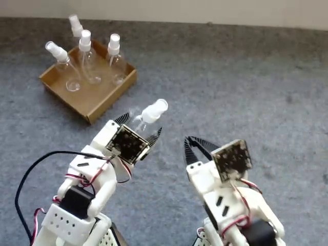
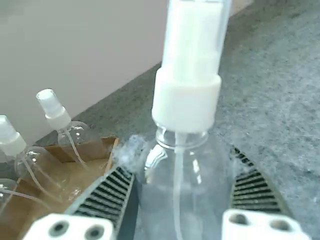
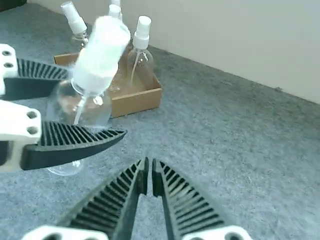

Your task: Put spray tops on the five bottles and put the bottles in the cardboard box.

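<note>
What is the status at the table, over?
Left gripper shut on fifth bottle. Right gripper shut, empty. Four capped bottles in cardboard box. Nothing blocks the box.

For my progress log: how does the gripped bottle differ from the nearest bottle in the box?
The gripped bottle leans, clamped in the left gripper outside the cardboard box; the boxed bottle stands upright inside it, untouched. Both are clear with white spray tops.

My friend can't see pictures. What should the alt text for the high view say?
The left gripper holds a capped bottle near a cardboard box with four more bottles standing in it. The right gripper is shut and empty beside it.
</note>
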